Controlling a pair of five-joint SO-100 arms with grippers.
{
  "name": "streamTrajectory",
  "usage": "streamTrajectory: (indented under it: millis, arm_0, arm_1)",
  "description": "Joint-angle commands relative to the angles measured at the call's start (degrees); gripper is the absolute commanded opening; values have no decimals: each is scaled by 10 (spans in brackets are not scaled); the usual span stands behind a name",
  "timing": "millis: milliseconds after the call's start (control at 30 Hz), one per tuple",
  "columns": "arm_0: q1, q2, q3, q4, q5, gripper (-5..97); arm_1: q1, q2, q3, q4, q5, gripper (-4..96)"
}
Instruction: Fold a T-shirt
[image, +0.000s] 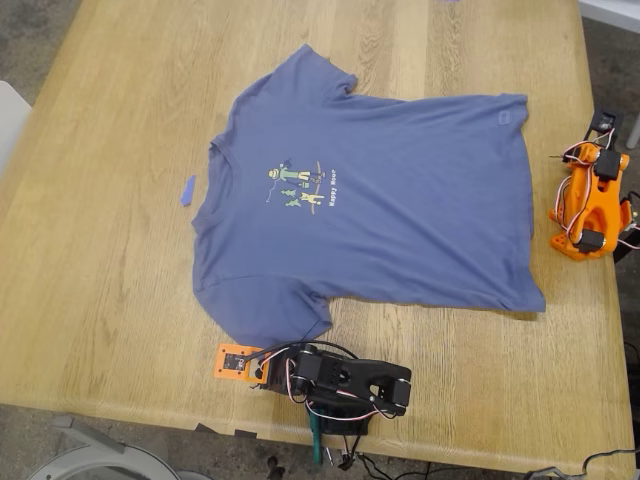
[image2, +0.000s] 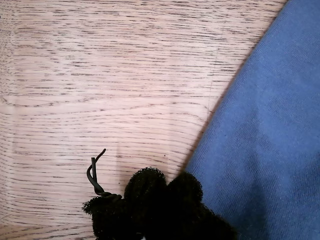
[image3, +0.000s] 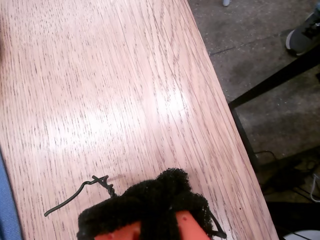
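The T-shirt (image: 390, 215) lies flat, print up, mid-table (image: 120, 300) as our first gripper (image2: 165, 192), pads together beside its edge, and our second gripper (image3: 165, 200), state unclear, wait; we judge a clean fold needs both pinching matching corners.

Slate-blue T-shirt (image: 400, 190) spread flat, unfolded, print up, apparently smooth.
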Motion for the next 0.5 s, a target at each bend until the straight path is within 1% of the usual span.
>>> streamTrajectory:
  millis: [0,100,200,300,367,467]
  arm_0:
    - [5,67,-10,-11,-4,-1]
    - [7,67,-10,-11,-5,-1]
    - [11,67,-10,-12,-5,-1]
    - [18,67,-10,-12,-18,1]
    - [19,67,-10,-12,-28,2]
    - [19,67,-10,-13,-31,2]
  arm_1:
    - [0,4,39,-10,-4,2]
    - [-6,4,39,-9,-17,2]
    - [-4,4,39,-14,-42,2]
    - [5,4,39,-17,-57,2]
    - [12,4,39,-15,-62,2]
    - [17,4,39,-9,-68,3]
